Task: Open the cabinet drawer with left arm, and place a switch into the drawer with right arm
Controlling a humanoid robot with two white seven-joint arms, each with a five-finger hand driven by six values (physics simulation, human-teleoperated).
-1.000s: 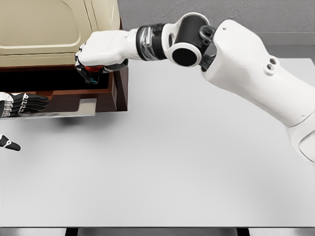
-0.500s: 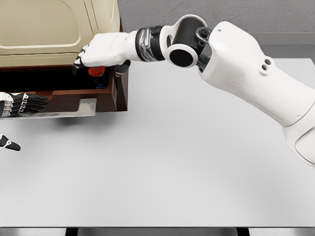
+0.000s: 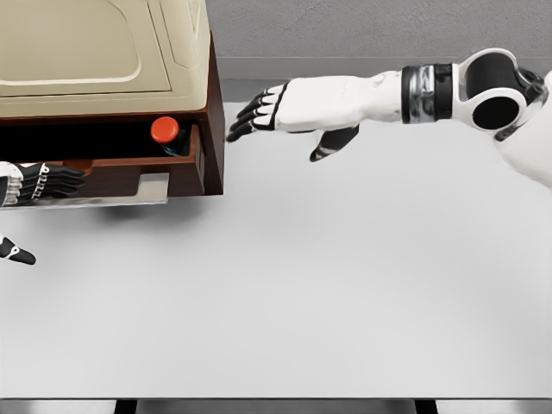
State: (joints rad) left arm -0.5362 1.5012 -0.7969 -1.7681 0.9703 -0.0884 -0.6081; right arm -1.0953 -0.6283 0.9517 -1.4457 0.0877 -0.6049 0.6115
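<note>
Where wood drawer [image 3: 129, 177] gapes: round red switch [image 3: 165, 130] (apparently upright), right hand [image 3: 289, 112] spread.

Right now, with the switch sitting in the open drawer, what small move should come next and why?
Probably draw the right hand back over the table. The switch sits inside the drawer, free of any fingers, and that hand is open beside the cabinet. The left hand rests at the drawer front.

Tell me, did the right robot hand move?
Yes. The right robot hand pulled back to the right, away from the drawer, leaving the red switch inside it.
</note>
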